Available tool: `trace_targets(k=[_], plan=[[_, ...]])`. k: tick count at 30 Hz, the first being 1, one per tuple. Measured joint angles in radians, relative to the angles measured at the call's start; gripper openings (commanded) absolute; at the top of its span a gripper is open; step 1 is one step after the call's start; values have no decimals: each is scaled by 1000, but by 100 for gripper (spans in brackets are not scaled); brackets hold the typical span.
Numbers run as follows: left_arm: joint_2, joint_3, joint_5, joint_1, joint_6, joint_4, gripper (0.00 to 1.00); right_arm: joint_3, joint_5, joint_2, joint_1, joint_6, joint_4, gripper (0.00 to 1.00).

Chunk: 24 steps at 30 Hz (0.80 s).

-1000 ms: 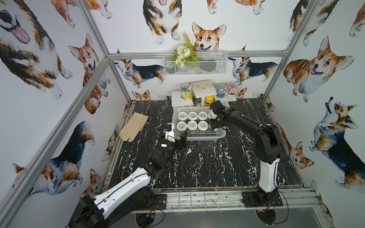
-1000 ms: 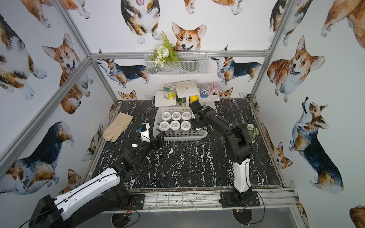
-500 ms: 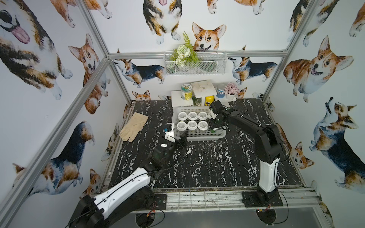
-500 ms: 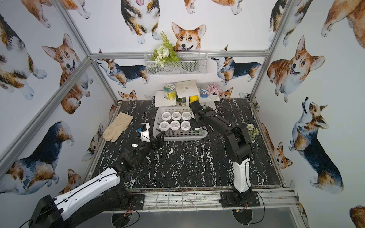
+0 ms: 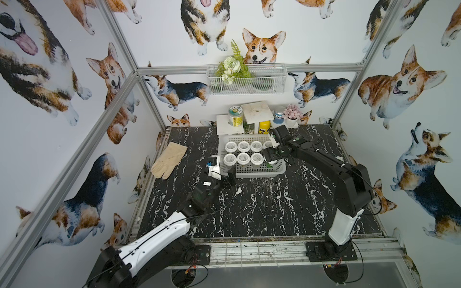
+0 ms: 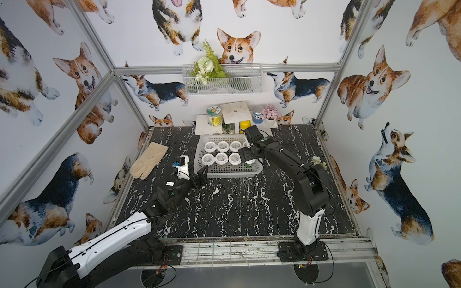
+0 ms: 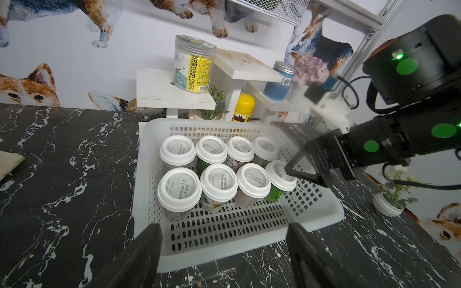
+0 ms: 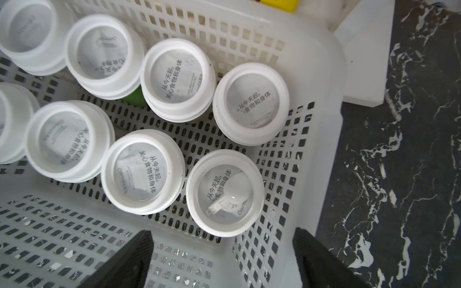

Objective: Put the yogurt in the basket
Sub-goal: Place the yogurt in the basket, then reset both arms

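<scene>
Yogurt cups are all sitting inside the white lattice basket, eight of them in two rows of four. Each cup is standing upright, its axis vertical and its white printed lid facing straight up. The rows are running along the basket's long side and crowding toward its far wall, leaving a strip of holed base bare at the near side.

The right gripper is hanging just over the end cup of the near row, at the right arm's end of the basket. Its jaws are standing well apart and gripping nothing.

The left gripper is hovering high over the table just outside the basket's near left corner. It is facing the cups with its jaws spread and nothing between them.

A tan glove is lying flat on the table, well apart to the left.
</scene>
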Motion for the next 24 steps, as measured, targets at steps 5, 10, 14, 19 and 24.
trace_targets(k=[5, 10, 14, 19, 24], plan=[[-3, 0, 0, 0, 0, 0, 83, -125, -47, -166, 0, 17, 111, 99], [-25, -4, 0, 0, 0, 1, 88, -297, -68, -357, 0, 50, 253, 100], [-44, -15, -2, 0, -3, 1, 100, -456, -68, -508, 0, 75, 352, 100], [-67, -25, -12, 0, -5, 0, 100, -566, -45, -631, 0, 96, 430, 100], [-82, 16, -64, 10, 34, -54, 100, -622, 37, -694, 0, 95, 451, 99]])
